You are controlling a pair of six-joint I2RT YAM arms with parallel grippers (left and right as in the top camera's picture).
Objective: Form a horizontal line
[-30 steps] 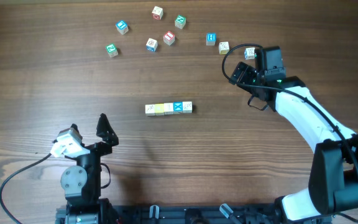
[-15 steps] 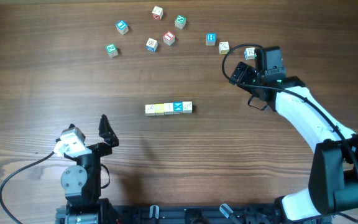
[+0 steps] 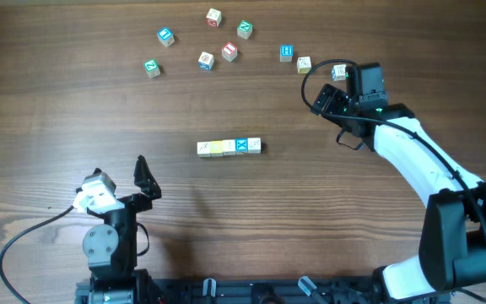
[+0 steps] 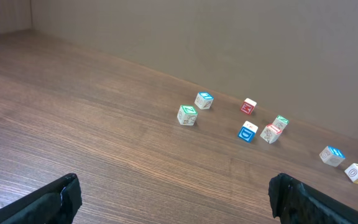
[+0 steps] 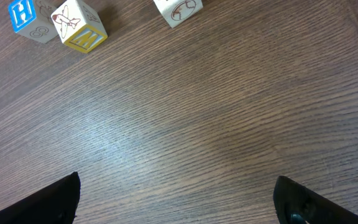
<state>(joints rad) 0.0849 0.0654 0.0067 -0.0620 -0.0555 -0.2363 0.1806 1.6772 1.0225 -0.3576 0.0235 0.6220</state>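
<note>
The horizontal line (image 3: 229, 147) is a straight row of small white and pale yellow cubes at the table's middle, one with a blue-marked top. It shows in neither wrist view. My left gripper (image 3: 118, 171) stands open near the front left, well short of the row. In its own view the left gripper (image 4: 179, 202) has only bare wood between the fingers. My right gripper (image 3: 334, 88) is open at the back right, beside a loose white cube (image 3: 339, 73). Seen from its wrist, the right gripper (image 5: 179, 202) holds nothing.
Loose cubes with red, green or blue faces lie scattered along the back (image 3: 206, 61), also ahead of the left wrist camera (image 4: 248, 132). A blue H cube (image 5: 22, 14), a yellow M cube (image 5: 79, 26) and a white cube (image 5: 178, 9) lie ahead of the right gripper.
The left wrist shifted very slightly early on; the right arm and all cubes stayed where they were.
</note>
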